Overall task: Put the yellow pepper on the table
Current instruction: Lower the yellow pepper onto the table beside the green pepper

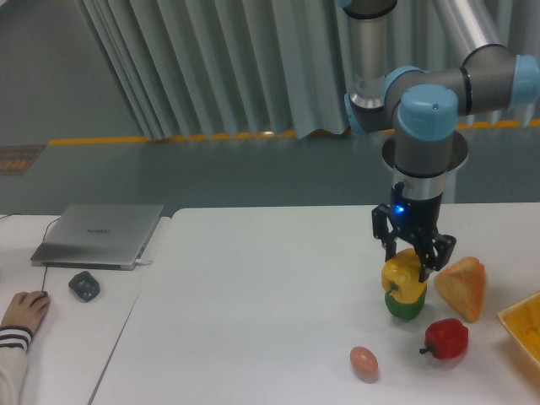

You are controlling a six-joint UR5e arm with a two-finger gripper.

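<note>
Gripping the glossy yellow bell pepper between my two dark fingers, my black two-finger gripper points straight down from the grey and pale-blue arm, its jaws closed against the pepper's sides. The pepper sits directly beneath my gripper and in front of a green bell pepper, whose lower half shows just below it; I cannot tell whether the yellow one rests on the green one or hangs clear of it.

Nearest the camera, below my gripper and a little to the left in the picture, a small brown egg lies on the large white smooth-topped table. Below and slightly to the right lies a glossy red bell pepper with a short dark stem. Just to the right of my gripper stands an orange-yellow wedge of bread, apart from the yellow pepper. Farther right, at the picture's edge, shows the corner of a yellow tray.

Well away to the left, on a narrower white desk, are a hand with a striped sleeve, a small dark object and, beyond them, a closed silver laptop. Behind everything hang grey pleated curtains.
</note>
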